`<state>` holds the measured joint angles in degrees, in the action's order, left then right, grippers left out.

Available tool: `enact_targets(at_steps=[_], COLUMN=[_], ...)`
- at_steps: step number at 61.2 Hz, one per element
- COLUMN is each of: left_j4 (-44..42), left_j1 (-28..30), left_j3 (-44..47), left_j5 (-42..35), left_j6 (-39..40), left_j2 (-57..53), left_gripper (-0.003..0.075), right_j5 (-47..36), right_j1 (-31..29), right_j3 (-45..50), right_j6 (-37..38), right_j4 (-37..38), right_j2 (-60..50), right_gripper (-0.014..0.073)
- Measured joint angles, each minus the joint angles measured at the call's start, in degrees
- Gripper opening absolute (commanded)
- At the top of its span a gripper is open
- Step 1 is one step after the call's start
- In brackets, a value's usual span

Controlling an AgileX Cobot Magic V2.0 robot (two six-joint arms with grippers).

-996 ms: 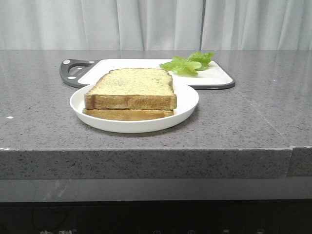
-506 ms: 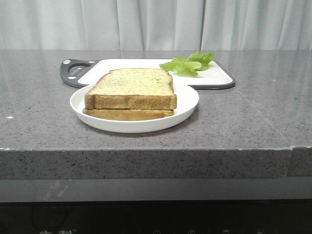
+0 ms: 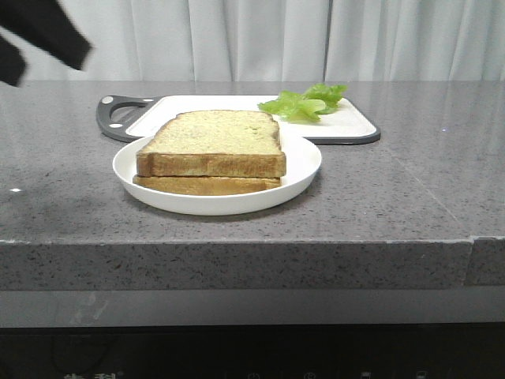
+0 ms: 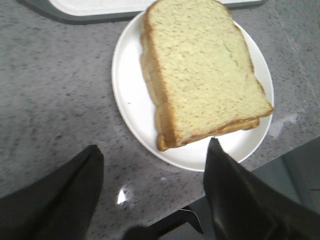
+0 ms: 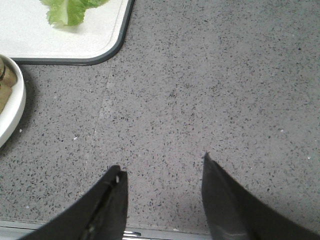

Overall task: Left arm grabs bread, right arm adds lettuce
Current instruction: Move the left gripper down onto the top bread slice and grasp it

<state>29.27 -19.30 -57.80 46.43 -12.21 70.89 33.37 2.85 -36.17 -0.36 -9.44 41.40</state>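
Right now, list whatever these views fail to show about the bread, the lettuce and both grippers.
- Lower slice: front view shows only its edge under the bread.
- Lettuce: cut off by the right wrist frame edge.
- Left gripper: front view catches only a dark blur at the corner.
- Right gripper: absent from the front view.

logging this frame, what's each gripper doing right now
left gripper: open, holding nothing
right gripper: open, holding nothing
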Motion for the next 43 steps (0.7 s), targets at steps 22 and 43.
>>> enact_targets(at_steps=[22,43], left_j4=[4.92,7.31], left_j1=[-1.98,-1.98], left_j3=[-10.1,-14.46], left_j5=[2.71,3.06], left_j6=[0.0,-0.38], left_j2=[16.7,23.93], left_gripper=[0.044,0.0438], right_j5=[0.0,0.04], right_j1=[0.0,0.0], right_j3=[0.0,0.0], right_j6=[-0.12,-0.12], right_j4=[0.0,0.0], right_j2=[0.0,0.0], right_gripper=[0.0374,0.0374])
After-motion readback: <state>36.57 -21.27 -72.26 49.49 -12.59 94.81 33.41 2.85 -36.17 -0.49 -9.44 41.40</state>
